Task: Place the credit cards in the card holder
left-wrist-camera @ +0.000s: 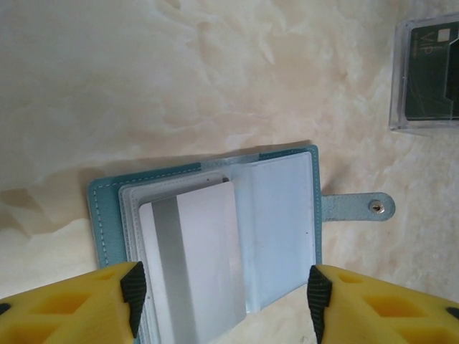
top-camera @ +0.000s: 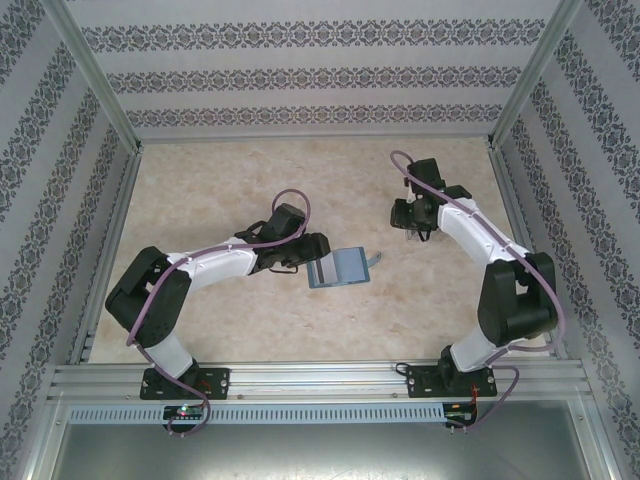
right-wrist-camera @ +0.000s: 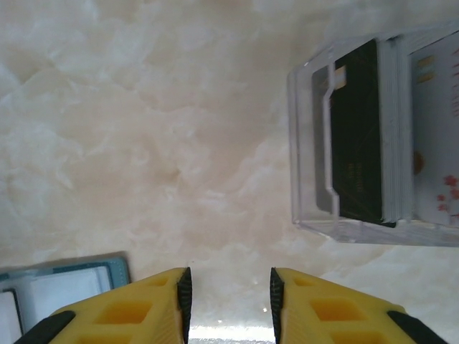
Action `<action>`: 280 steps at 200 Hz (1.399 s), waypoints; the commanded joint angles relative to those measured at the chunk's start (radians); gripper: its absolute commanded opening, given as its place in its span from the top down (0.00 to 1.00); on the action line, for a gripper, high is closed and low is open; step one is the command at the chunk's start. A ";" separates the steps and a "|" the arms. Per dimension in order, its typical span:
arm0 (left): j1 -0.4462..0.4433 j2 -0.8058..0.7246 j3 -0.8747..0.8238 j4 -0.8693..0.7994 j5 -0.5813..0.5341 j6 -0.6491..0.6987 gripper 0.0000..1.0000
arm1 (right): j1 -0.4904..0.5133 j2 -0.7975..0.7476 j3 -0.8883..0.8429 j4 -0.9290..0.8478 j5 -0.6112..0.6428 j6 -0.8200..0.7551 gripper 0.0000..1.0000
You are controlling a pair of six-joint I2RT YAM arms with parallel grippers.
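Lying open at lower centre, card holder point(left-wrist-camera: 287, 208) with whitish card point(left-wrist-camera: 208, 265) tucked in, left jaws wide apart above it, holding nothing, right jaws partly open, empty.

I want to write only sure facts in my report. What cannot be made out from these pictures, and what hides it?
Left wrist view: the bottom edge cuts off the whitish card and the card holder, so how deep the card sits is unclear.
Right wrist view: the right edge cuts off the clear box; its cards cannot be counted, and their print is blurred.
Top view: the card in the holder is too small to see in detail.
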 commanded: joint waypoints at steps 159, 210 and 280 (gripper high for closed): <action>-0.006 0.147 0.070 -0.021 0.076 -0.023 0.26 | 0.061 0.192 -0.112 0.009 -0.309 -0.042 0.78; -0.006 0.117 0.058 0.066 0.108 -0.053 0.34 | 0.063 0.189 -0.125 0.020 -0.327 -0.042 0.93; -0.009 0.098 0.034 0.288 0.218 -0.164 0.38 | 0.064 0.176 -0.160 0.048 -0.348 -0.029 0.95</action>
